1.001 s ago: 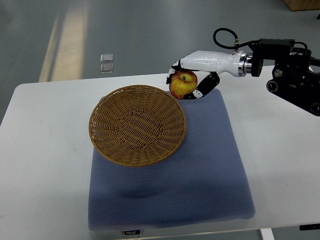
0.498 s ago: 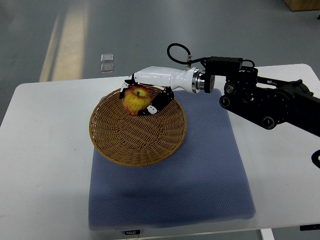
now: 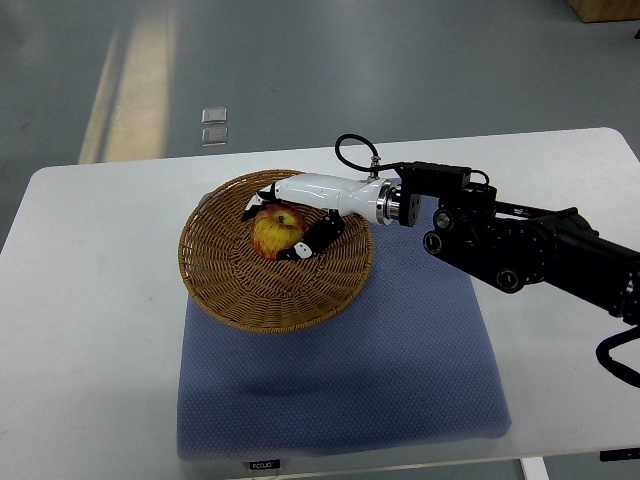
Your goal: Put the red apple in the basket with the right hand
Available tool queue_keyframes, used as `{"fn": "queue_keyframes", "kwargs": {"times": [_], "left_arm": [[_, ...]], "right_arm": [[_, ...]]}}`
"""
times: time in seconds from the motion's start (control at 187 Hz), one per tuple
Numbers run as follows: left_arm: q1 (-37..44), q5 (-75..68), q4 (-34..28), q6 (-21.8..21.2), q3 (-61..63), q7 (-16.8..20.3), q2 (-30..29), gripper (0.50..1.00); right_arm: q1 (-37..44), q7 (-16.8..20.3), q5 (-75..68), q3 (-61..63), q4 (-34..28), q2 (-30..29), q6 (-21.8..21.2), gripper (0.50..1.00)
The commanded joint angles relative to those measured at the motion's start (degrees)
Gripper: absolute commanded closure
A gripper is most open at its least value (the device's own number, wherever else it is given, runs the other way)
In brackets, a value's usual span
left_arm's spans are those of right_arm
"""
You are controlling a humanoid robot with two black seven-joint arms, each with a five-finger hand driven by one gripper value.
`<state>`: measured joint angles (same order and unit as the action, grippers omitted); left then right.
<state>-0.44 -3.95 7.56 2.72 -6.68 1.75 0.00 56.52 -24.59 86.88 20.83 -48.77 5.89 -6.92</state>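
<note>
Inside the wicker basket (image 3: 230, 290), toward the desk's (image 3: 90, 300) far edge, the red apple (image 3: 277, 232) sits enclosed by the right hand's (image 3: 292, 222) curled fingers (image 3: 320, 235). Since half a second ago, hand and apple have sunk lower into the basket.

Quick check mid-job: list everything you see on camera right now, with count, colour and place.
Table: one, white, fills most of the view.
Mat: one, blue-grey, on the table, centre to near edge.
Basket: one, brown wicker, on the mat's far left corner.
Apple: one, red and yellow, inside the basket, far half.
Floor markers: two, pale squares, on the grey floor beyond the table.
Right robot hand: one, white and black, over the basket, fingers curled around the apple; black arm enters from the right.
Left robot hand: not in view.
</note>
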Motion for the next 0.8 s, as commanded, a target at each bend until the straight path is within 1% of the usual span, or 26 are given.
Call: {"fn": "queue_keyframes", "kwargs": {"times": [0.0, 0.3, 0.327, 0.375, 0.38, 0.482, 0.562, 0.632, 0.637, 0.792], "left_arm": [[0.0, 0.0, 0.0, 0.0, 0.0, 0.0, 0.0, 0.500], [0.0, 0.0, -0.1, 0.0, 0.0, 0.0, 0.0, 0.500], [0.0, 0.0, 0.0, 0.0, 0.0, 0.0, 0.0, 0.500], [0.0, 0.0, 0.0, 0.0, 0.0, 0.0, 0.0, 0.500], [0.0, 0.0, 0.0, 0.0, 0.0, 0.0, 0.0, 0.500], [0.0, 0.0, 0.0, 0.0, 0.0, 0.0, 0.0, 0.500], [0.0, 0.0, -0.1, 0.0, 0.0, 0.0, 0.0, 0.500], [0.0, 0.0, 0.0, 0.0, 0.0, 0.0, 0.0, 0.500], [0.0, 0.0, 0.0, 0.0, 0.0, 0.0, 0.0, 0.500], [0.0, 0.0, 0.0, 0.0, 0.0, 0.0, 0.0, 0.500]], "right_arm": [[-0.3, 0.1, 0.0, 0.0, 0.0, -0.8, 0.2, 0.675], [-0.8, 0.1, 0.0, -0.1, -0.1, -1.3, 0.2, 0.673], [-0.8, 0.1, 0.0, -0.1, -0.1, -1.7, 0.2, 0.664], [-0.8, 0.1, 0.0, -0.1, -0.1, -1.7, 0.2, 0.664], [-0.7, 0.1, 0.0, 0.1, -0.1, -1.6, 0.2, 0.650], [-0.6, 0.1, -0.1, 0.4, -0.1, -1.5, 0.3, 0.638], [-0.5, 0.0, -0.2, 1.2, -0.1, -1.1, 0.4, 0.603], [-0.5, 0.0, -0.4, 2.0, -0.1, -1.1, 0.4, 0.599], [-0.5, 0.0, -0.9, 3.9, -0.1, -0.7, -0.2, 0.587], [-0.4, 0.0, -3.2, 7.0, -0.1, 1.1, -0.3, 0.581]]}}
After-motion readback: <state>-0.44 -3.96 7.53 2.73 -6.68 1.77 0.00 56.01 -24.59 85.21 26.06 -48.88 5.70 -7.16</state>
